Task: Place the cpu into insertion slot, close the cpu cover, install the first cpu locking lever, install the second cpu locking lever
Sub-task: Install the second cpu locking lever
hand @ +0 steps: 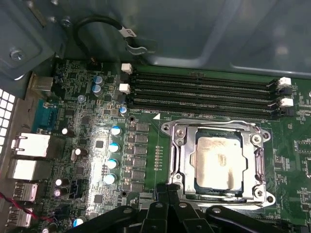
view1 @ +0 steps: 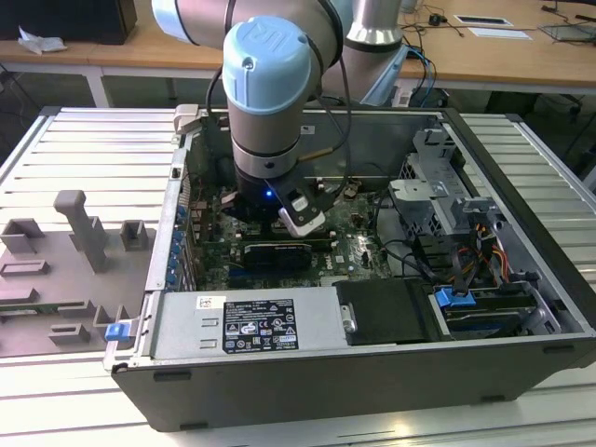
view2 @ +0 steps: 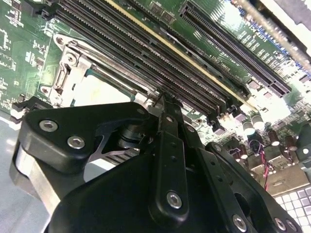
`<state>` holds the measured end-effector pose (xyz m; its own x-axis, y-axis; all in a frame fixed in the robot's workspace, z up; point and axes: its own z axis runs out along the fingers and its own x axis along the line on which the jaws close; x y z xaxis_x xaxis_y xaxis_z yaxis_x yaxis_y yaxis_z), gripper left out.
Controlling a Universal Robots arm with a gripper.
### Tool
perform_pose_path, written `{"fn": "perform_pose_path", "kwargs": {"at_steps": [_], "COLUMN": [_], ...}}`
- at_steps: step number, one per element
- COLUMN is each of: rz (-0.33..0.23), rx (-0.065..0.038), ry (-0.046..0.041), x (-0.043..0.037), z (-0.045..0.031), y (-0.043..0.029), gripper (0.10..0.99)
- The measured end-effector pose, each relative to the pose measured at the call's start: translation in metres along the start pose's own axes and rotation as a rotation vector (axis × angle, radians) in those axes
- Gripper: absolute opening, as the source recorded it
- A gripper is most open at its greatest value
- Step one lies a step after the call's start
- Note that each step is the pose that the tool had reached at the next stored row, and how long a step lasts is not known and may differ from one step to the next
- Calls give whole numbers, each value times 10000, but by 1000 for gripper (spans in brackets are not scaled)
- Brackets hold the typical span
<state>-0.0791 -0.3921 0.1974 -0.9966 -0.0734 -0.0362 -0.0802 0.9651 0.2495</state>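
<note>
Wooden desks run behind an open PC case [view1: 521,279] on a ribbed metal bench. Down on the green motherboard [hand: 87,145], the cpu [hand: 217,161] sits flat in the insertion slot [hand: 201,183], silver top facing up, w/ the cpu cover [hand: 181,150] lying closed around it, edges square to the memory slots [hand: 204,92]. Gripper [hand: 167,190] hangs just beside the cover's near edge, fingers [view2: 163,104] pressed together, holding nothing, tip right at the socket frame; contact can't be told.
</note>
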Motion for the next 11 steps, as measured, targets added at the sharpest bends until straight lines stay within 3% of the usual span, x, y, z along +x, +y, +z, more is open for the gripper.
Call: {"fn": "perform_pose_path", "kwargs": {"at_steps": [4,11], "rz": [1,1], "rx": [-15,-37], "ry": [-1,-3], "x": [4,0], "z": [1,-113], "y": [-5,24], "gripper": [106,106]}}
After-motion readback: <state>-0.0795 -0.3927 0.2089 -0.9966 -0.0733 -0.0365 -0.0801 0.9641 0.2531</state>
